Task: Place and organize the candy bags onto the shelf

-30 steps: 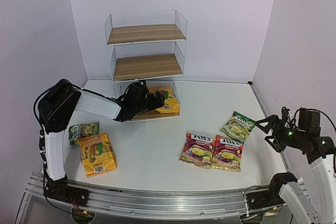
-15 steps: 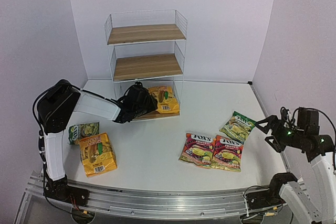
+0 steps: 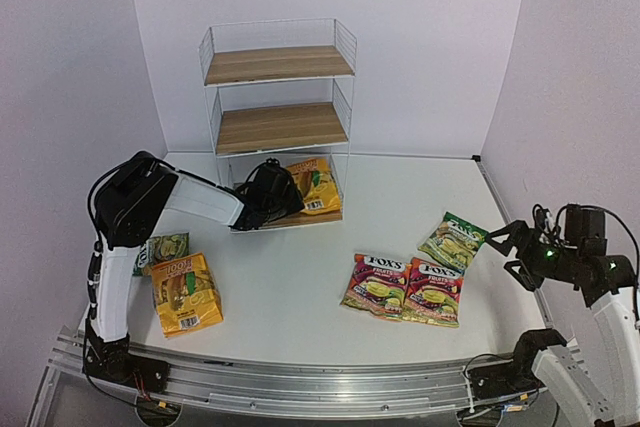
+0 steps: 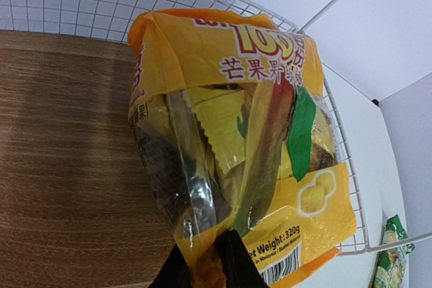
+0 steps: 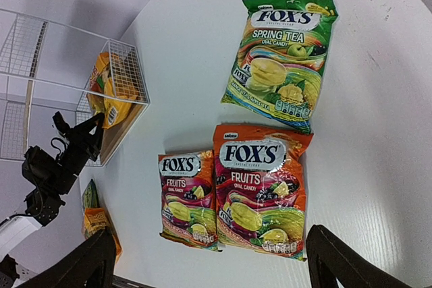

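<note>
The white wire shelf (image 3: 280,67) stands at the back of the table. A yellow candy bag (image 4: 236,133) rests on its bottom board (image 4: 61,153), against the right wire wall. My left gripper (image 4: 206,268) is shut on that bag's lower edge (image 3: 318,187). On the table lie another yellow bag (image 3: 185,294), a green bag (image 3: 158,249), two red FOX'S bags (image 5: 260,187) (image 5: 190,197) and a second green bag (image 5: 280,59). My right gripper (image 5: 210,264) hovers open to the right of the second green bag, holding nothing.
The two upper shelf boards (image 3: 283,125) carry nothing. The left arm (image 3: 200,202) stretches across in front of the shelf's bottom tier. White walls close in on the left, back and right. A metal rail (image 3: 300,387) runs along the near edge.
My left gripper has closed on the yellow bag's lower edge inside the bottom tier, and the left arm's elbow has swung right. The right arm has barely moved.
</note>
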You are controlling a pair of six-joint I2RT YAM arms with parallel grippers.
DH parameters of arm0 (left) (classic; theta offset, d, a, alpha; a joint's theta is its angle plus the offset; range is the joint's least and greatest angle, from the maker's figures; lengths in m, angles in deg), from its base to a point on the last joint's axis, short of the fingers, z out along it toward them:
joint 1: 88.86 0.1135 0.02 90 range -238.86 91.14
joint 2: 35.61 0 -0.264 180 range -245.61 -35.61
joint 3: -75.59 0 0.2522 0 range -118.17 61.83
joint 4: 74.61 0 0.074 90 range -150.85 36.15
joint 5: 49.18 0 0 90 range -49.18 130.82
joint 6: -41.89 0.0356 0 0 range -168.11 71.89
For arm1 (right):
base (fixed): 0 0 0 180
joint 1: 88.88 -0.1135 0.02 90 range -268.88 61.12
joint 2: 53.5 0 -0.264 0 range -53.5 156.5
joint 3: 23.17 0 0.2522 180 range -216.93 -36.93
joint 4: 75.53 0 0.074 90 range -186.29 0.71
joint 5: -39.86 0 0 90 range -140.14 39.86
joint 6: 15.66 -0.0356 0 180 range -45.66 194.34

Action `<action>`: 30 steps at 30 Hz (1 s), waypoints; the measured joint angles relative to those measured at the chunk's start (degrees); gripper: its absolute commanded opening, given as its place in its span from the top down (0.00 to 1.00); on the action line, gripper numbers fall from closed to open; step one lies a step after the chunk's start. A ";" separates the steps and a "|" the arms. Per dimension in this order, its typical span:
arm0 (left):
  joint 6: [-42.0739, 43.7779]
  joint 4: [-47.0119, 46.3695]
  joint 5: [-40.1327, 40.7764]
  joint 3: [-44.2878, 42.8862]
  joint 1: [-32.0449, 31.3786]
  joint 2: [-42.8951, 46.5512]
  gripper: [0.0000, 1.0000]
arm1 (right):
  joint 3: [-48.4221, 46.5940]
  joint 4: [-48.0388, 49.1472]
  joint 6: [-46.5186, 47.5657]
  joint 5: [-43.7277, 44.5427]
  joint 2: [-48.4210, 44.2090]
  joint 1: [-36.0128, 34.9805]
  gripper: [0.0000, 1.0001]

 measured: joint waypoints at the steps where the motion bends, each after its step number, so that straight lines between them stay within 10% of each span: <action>1: 0.31 -0.04 -0.21 -0.41 0.09 -0.33 0.85 | 0.12 0.02 -0.02 0.00 0.00 0.00 0.05; 19: 4.74 0.04 -2.76 -3.46 0.75 -2.93 0.61 | 1.02 -0.05 -0.09 1.04 0.10 0.00 0.05; 30: 4.77 5.78 -3.00 -1.44 -0.65 4.23 0.25 | 0.97 -0.04 0.01 1.25 0.16 0.00 0.05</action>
